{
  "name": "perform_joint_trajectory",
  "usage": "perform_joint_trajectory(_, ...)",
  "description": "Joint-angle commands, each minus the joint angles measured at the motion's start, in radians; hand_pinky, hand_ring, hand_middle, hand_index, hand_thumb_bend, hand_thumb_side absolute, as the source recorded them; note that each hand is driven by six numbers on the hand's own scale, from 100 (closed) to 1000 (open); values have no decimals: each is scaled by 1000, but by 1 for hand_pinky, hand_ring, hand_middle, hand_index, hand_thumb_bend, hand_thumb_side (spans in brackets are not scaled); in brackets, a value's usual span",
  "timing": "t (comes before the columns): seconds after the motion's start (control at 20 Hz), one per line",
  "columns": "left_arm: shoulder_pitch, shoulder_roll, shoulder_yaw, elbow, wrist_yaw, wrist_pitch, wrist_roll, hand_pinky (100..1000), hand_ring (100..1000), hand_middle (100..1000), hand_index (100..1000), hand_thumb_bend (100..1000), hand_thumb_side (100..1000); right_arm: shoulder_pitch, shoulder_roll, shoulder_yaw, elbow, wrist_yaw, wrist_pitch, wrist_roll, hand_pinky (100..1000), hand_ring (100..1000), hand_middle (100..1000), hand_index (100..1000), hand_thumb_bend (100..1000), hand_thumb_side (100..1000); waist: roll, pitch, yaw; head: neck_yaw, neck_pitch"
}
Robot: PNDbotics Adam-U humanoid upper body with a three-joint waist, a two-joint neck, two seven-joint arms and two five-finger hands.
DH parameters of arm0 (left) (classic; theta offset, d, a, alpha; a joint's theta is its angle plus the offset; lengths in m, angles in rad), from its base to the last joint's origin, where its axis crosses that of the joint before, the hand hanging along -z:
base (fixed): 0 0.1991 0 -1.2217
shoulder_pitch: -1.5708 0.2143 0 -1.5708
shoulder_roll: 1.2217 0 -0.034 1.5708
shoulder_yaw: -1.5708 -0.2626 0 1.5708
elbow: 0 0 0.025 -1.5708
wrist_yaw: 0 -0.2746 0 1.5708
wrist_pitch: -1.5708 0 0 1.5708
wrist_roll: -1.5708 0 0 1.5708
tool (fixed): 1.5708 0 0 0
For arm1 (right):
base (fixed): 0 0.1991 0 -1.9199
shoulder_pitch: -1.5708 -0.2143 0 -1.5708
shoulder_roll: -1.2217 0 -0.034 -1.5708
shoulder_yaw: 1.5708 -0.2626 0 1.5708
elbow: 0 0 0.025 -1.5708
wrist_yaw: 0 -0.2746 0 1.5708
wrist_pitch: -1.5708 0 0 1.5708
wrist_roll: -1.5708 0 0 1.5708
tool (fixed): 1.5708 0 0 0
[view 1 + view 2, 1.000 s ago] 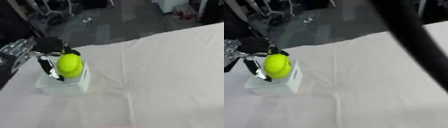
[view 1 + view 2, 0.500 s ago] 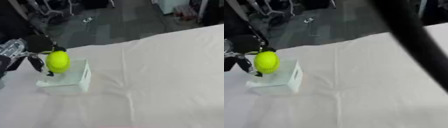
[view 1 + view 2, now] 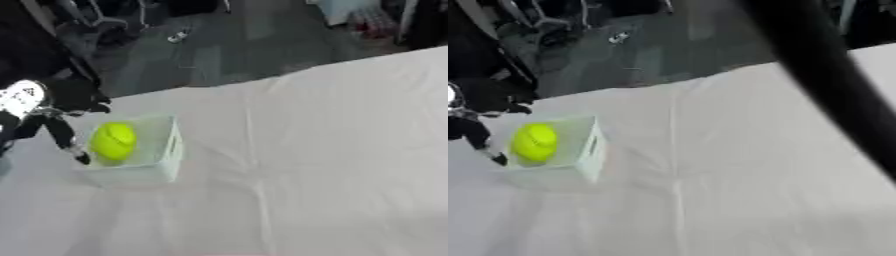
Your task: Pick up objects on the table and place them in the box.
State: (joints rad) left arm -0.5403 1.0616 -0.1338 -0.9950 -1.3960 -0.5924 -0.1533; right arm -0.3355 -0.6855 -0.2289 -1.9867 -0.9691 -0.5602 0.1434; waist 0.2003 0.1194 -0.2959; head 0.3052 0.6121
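With the yellow-green ball (image 3: 113, 140) inside the translucent box (image 3: 166, 160) on the bench (image 3: 332, 150), the left hand (image 3: 61, 112) hangs just beside it, fingers (image 3: 68, 140) spread and empty, and could snag and tip the box.

The table (image 3: 350, 150) is covered with a white cloth (image 3: 289, 200) that shows creases running outward from near its middle. A clear box (image 3: 140, 150) stands directly on the cloth near the table's left side, close to the far edge.
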Motion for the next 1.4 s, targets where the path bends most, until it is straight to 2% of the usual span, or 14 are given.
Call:
perform_joint_trajectory(0.05, 0, 42, 32, -26, 63, 7, -2, 1000, 1000, 1000, 1000, 733, 1000, -4, -28, -10, -13, 0, -2, 3, 168, 462, 530, 700, 100, 931, -11, -16, 4, 14, 8)
perform_joint_trajectory(0.15, 19, 49, 47, -52, 123, 12, 27, 1000, 1000, 1000, 978, 566, 869, -2, -29, -12, -13, 1, -4, 3, 169, 462, 530, 701, 100, 941, -11, -16, 7, 14, 9)
perform_joint_trajectory(0.25, 63, 56, 75, -123, 224, 7, 111, 1000, 947, 905, 874, 472, 696, 1, -27, -18, -13, 2, -7, -4, 171, 462, 529, 701, 100, 933, -12, -14, 12, -14, -11)
perform_joint_trajectory(0.3, 96, 55, 92, -181, 299, -12, 188, 864, 786, 800, 784, 387, 578, 3, -25, -25, -13, 2, -10, -11, 172, 461, 527, 701, 100, 933, -14, -13, 15, -45, -28)
perform_joint_trajectory(0.4, 176, 58, 126, -292, 442, -50, 339, 607, 633, 711, 716, 308, 415, 10, -23, -37, -13, 3, -18, -29, 174, 461, 526, 701, 100, 933, -18, -11, 23, -102, -54)
perform_joint_trajectory(0.5, 273, 49, 162, -418, 547, -69, 472, 495, 543, 630, 674, 243, 363, 21, -23, -48, -13, 9, -27, -43, 173, 461, 526, 699, 100, 931, -24, -11, 35, -133, -59)
perform_joint_trajectory(0.6, 358, 18, 193, -547, 602, -66, 560, 464, 520, 609, 649, 100, 381, 38, -23, -53, -13, 20, -36, -45, 171, 461, 526, 697, 100, 929, -32, -13, 52, -132, -45)
perform_joint_trajectory(0.75, 453, -77, 227, -746, 662, -52, 637, 442, 502, 599, 627, 100, 401, 77, -22, -52, -13, 47, -50, -35, 166, 461, 527, 696, 100, 927, -48, -23, 81, -130, -20)
perform_joint_trajectory(0.95, 497, -260, 249, -962, 818, -10, 723, 397, 455, 572, 602, 100, 513, 135, -16, -44, -13, 82, -73, -15, 160, 462, 527, 689, 100, 921, -74, -47, 115, -144, -3)
perform_joint_trajectory(1.1, 477, -393, 244, -1000, 982, -33, 786, 379, 429, 554, 591, 100, 608, 174, -7, -35, -13, 111, -93, 6, 154, 462, 526, 683, 100, 917, -90, -63, 137, -147, -9)
perform_joint_trajectory(1.15, 468, -426, 241, -1002, 1031, -59, 804, 379, 430, 555, 591, 100, 598, 187, -1, -31, -13, 124, -101, 14, 155, 462, 526, 683, 100, 917, -94, -66, 146, -152, -13)
perform_joint_trajectory(1.3, 431, -496, 223, -1005, 1162, -131, 825, 386, 425, 551, 591, 100, 680, 237, 21, -15, -13, 173, -121, 33, 143, 461, 528, 681, 100, 917, -108, -78, 173, -177, -18)
perform_joint_trajectory(1.35, 417, -510, 217, -1005, 1206, -142, 821, 386, 425, 552, 591, 100, 718, 256, 30, -10, -13, 193, -129, 38, 143, 461, 528, 681, 100, 874, -114, -82, 182, -190, -20)
perform_joint_trajectory(1.4, 406, -515, 214, -1005, 1246, -147, 808, 385, 423, 553, 593, 100, 682, 272, 38, -5, -13, 212, -137, 40, 139, 461, 529, 680, 100, 917, -120, -86, 191, -199, -22)
